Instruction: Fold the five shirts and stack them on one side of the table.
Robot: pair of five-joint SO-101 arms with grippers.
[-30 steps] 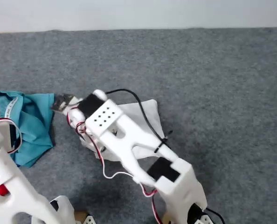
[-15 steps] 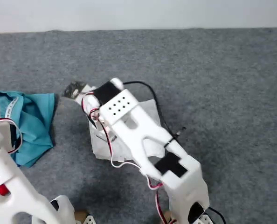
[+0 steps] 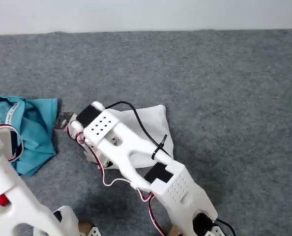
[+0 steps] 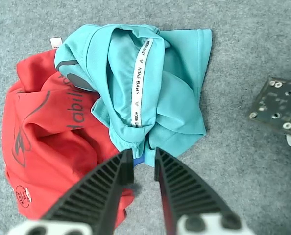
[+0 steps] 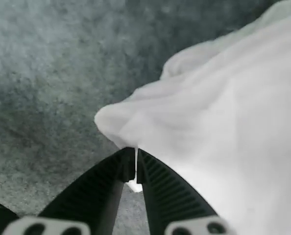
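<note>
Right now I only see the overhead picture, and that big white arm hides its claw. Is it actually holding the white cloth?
Observer: Yes. The right gripper is shut on a pinched fold of the white shirt.
Operator: Is the teal one alone over there?
Observer: No. A red shirt lies crumpled against the teal shirt.
Operator: And the other claw?
Observer: The left gripper hangs open above the teal shirt's edge.
</note>
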